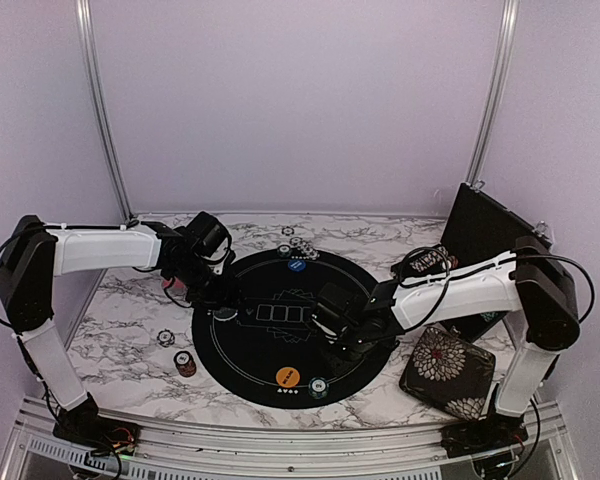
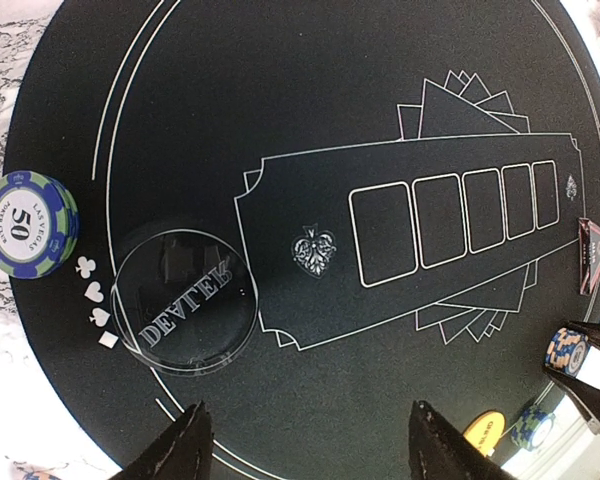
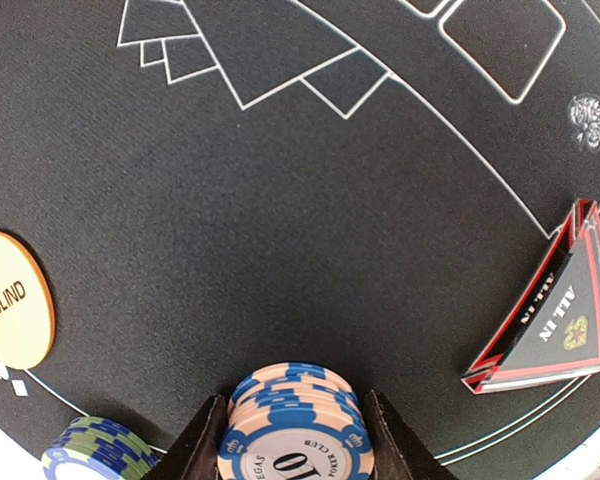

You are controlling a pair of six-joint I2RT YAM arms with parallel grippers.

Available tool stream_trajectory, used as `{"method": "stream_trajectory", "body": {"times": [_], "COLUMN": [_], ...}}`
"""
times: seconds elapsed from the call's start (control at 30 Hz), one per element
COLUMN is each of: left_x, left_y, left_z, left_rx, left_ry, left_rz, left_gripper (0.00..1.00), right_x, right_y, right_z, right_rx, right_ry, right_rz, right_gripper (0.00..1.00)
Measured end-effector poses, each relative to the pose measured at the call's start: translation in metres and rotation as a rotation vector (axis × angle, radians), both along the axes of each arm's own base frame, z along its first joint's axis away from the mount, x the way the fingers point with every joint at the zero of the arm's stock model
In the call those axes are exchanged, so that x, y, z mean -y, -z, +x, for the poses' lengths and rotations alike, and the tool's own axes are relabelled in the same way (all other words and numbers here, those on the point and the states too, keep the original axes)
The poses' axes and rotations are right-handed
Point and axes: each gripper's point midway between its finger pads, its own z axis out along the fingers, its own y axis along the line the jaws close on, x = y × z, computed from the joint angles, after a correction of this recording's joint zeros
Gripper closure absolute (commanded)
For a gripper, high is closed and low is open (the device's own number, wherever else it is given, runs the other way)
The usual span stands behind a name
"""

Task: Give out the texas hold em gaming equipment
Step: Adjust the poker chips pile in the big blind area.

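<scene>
Chip stack [image 3: 295, 435], pinched between the right fingers [image 3: 202, 448], sits low at the mat [image 3: 280, 200] rim, likely bound for a seat; left fingers [image 2: 180, 448] gape empty near the dealer button [image 2: 185, 300].

Round mat [image 1: 250, 352]: black, with white line markings. Tabletop [image 1: 130, 330]: white marble, veined grey. Pink chip stack [image 3: 295, 440]: pale pink, striped blue. Green chip stack [image 2: 28, 225]: green, striped blue. Big-blind disc [image 3: 10, 298]: orange, black lettering. Triangle [image 3: 555, 325]: black, red-edged. Dealer disc [image 2: 185, 300]: clear, pale lettering. Pouch [image 1: 448, 368]: dark, white floral pattern.
</scene>
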Motion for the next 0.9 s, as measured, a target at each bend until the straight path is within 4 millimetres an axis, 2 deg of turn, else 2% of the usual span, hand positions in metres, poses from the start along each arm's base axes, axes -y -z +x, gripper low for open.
{"method": "stream_trajectory", "body": {"times": [0.17,0.9], "left_x": [0.0001,0.0001], "left_y": [0.0,0.0001], "left_z": [0.0001,0.0], "left_rx": [0.0,0.0], "left_ry": [0.0,0.0], "left_rz": [0.0,0.0], "left_gripper": [0.32,0.32], "right_x": [0.0001,-0.0025], "right_y": [0.0002,0.0029], "right_z": [0.0002,0.0014], "right_rx": [0.0,0.035], "right_ry": [0.003,-0.055], "right_rz": [0.0,0.026], "right_gripper": [0.52,0.53]}}
